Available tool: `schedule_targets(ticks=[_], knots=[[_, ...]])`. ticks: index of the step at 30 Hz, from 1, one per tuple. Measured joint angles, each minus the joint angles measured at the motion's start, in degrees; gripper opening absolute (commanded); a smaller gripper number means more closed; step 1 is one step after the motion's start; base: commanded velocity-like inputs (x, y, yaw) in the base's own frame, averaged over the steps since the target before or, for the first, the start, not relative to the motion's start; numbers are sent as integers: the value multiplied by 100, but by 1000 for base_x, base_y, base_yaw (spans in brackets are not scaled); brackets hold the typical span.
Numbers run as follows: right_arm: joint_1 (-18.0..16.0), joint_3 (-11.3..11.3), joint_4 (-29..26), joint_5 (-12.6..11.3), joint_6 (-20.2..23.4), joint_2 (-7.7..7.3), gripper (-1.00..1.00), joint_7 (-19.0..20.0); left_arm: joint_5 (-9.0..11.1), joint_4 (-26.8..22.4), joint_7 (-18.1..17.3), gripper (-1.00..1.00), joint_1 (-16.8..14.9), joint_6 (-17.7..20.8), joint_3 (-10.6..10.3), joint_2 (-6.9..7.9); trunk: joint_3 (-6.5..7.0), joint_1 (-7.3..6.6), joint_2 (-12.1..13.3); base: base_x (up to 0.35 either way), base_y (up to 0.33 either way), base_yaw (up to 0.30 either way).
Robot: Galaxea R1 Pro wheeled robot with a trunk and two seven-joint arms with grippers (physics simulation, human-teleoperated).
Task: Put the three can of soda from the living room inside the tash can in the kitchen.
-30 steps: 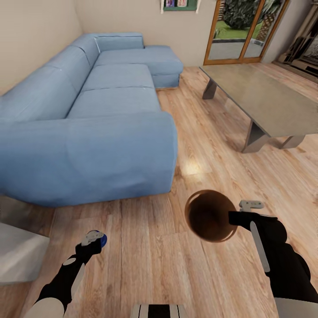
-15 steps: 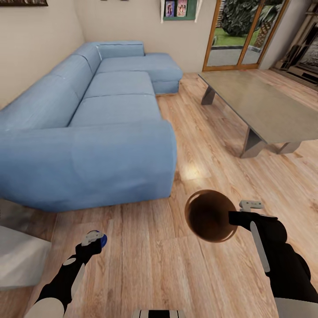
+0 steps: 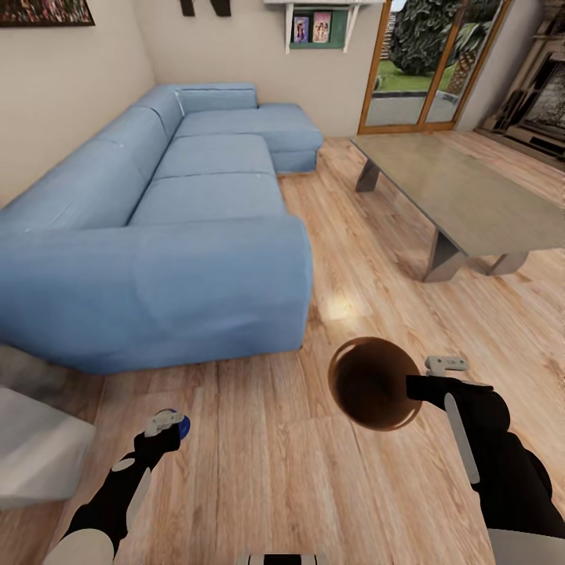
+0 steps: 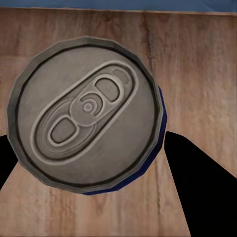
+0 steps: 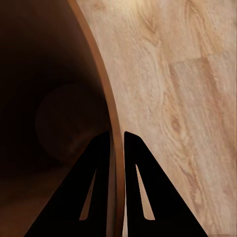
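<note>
Soda can point(image 4: 88, 114), the blue one, sits clamped in your left gripper point(image 3: 166, 424); your right gripper point(image 5: 114, 143) pinches the trash can point(image 3: 370, 384) rim. Only the view has tilted up, so you're mid-carry.

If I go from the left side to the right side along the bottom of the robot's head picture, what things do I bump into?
Grey block at the edge → left gripper holding the blue soda can → trash can → right gripper clamped on its rim.
</note>
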Motion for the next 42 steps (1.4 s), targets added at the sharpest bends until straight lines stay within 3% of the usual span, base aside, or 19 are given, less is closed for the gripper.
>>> schedule_targets(ticks=[9, 34, 38, 42], knots=[[0, 0, 0, -1, 0, 2, -100, 0, 0, -5, 0, -100, 0, -8, 0, 0, 84, 0, 0, -34, 0, 0], [0, 0, 3, 0, 0, 4, -100, 1, 6, 0, -25, -100, 0, 39, -8, 0, 766, -548, 1001, 0, 0, 0], [0, 0, 6, 9, 0, 3, -100, 0, 9, 0, -147, -100, 0, 57, -6, 0, 875, -636, 1161, 0, 0, 0], [0, 0, 17, 4, 0, 6, -100, -2, 10, 0, -570, -100, 0, 81, 30, 20, 983, -724, 1322, 0, 0, 0]])
